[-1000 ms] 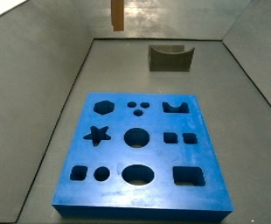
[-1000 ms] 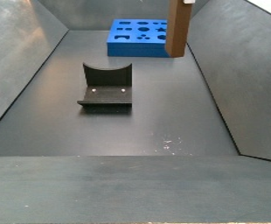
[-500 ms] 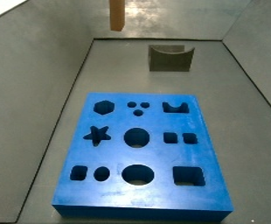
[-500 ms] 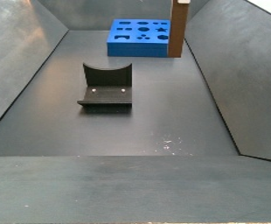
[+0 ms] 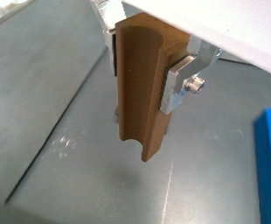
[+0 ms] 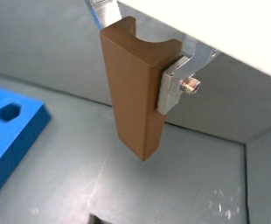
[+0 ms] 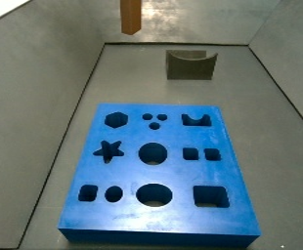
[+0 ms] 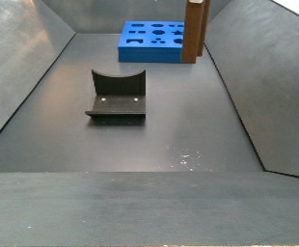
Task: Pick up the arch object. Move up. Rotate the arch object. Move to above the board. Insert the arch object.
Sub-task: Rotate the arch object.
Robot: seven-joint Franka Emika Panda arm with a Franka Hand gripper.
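Nearest the wrist cameras, the tool is clamped on the arch object: a silver finger presses its side, and the block hangs upright with its notched end up among the fingers. Against the pictures from a moment ago the arch object sits in about the same place in both side views. That suggests pick-up and lift are done and the carry toward the board is not under way just now (the arch object has turned).

The board's cut-outs are all empty, including the notched arch slot at its far right corner. Beyond the board stands the fixture, nothing on it. The arch object hangs high beyond the board's far left corner, clear of the floor.
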